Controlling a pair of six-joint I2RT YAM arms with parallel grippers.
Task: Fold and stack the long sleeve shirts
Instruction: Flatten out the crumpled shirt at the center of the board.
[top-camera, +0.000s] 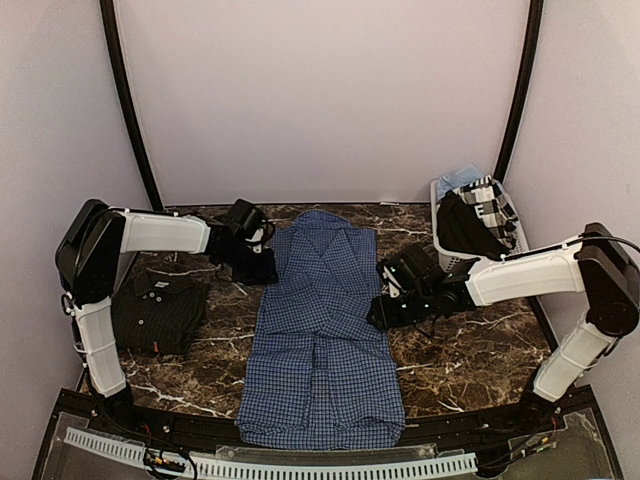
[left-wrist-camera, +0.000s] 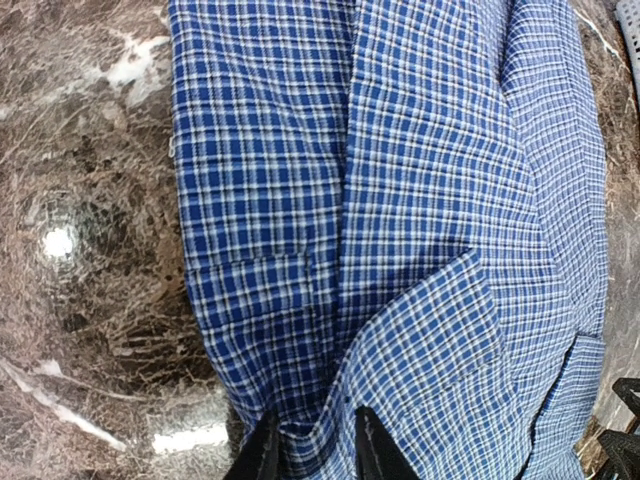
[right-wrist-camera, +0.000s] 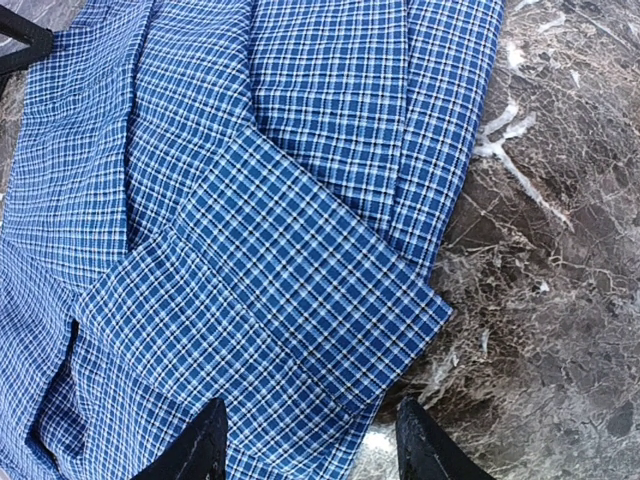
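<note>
Fold of blue shirt (top-camera: 320, 340) looked half done: it lay flat between claws. Left claw (left-wrist-camera: 312, 455) hung slightly open at its edge. Right claw (right-wrist-camera: 308, 450) hung half open over cuff (right-wrist-camera: 300, 300). Dark shirt (top-camera: 160, 305) sat folded beyond left claw. Next, both claws likely needed grip, then both lift together.
</note>
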